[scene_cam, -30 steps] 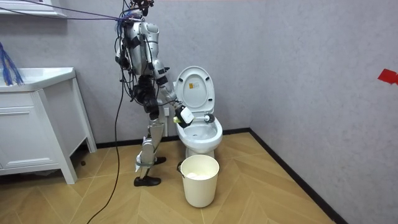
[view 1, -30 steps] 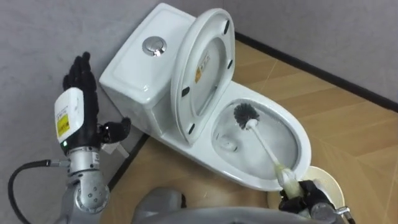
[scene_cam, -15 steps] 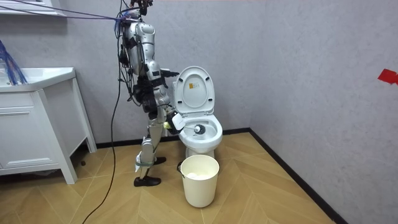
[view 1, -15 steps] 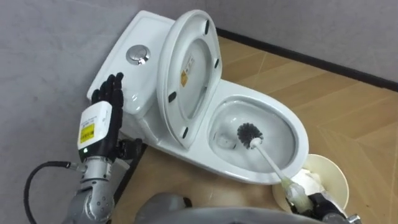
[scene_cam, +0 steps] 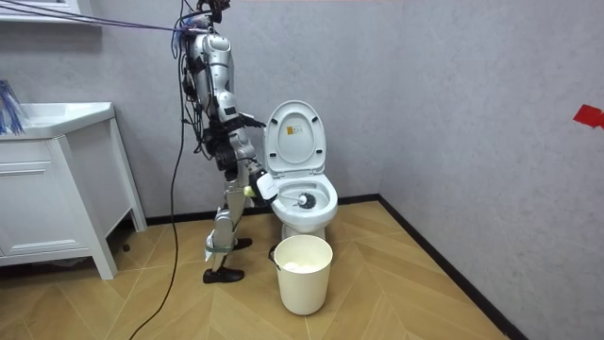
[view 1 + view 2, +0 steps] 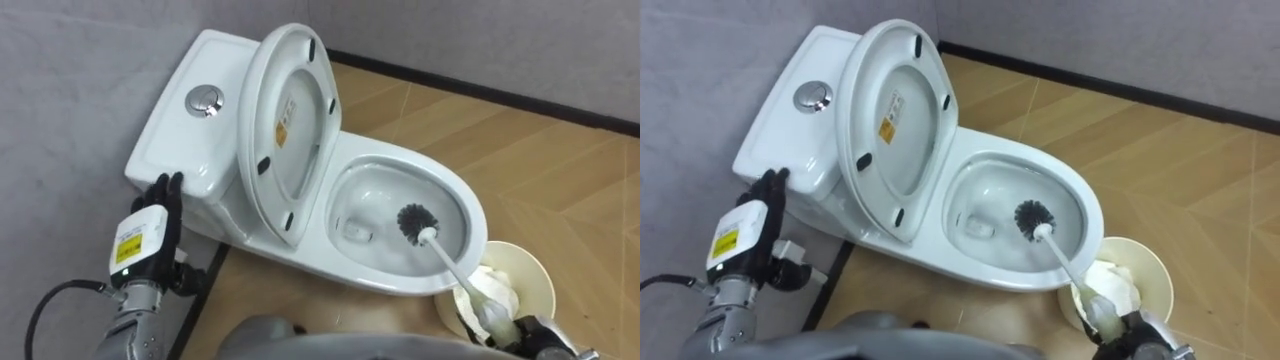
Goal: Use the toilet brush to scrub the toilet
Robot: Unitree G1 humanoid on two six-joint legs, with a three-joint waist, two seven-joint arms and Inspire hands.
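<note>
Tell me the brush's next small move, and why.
Probably sweep the brush head leftward across the inside of the bowl. The head sits near the bowl's right wall, and the right hand grips the handle outside the rim.

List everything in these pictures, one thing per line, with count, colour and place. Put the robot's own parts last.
toilet: one, white, against the grey wall, bowl open
tank: one, white, at the toilet's back
flush button: one, silver, on top of the tank
seat and lid: one set, white, raised against the tank
toilet brush: one, white handle, black bristles, head down in the bowl
bucket: one, cream, on the wood floor beside the bowl
paper: white, crumpled in the bucket
cabinet: one, white, at the room view's left
left hand: black, fingers straight, beside the tank
right hand: dark, holding the brush's handle end over the bucket
</note>
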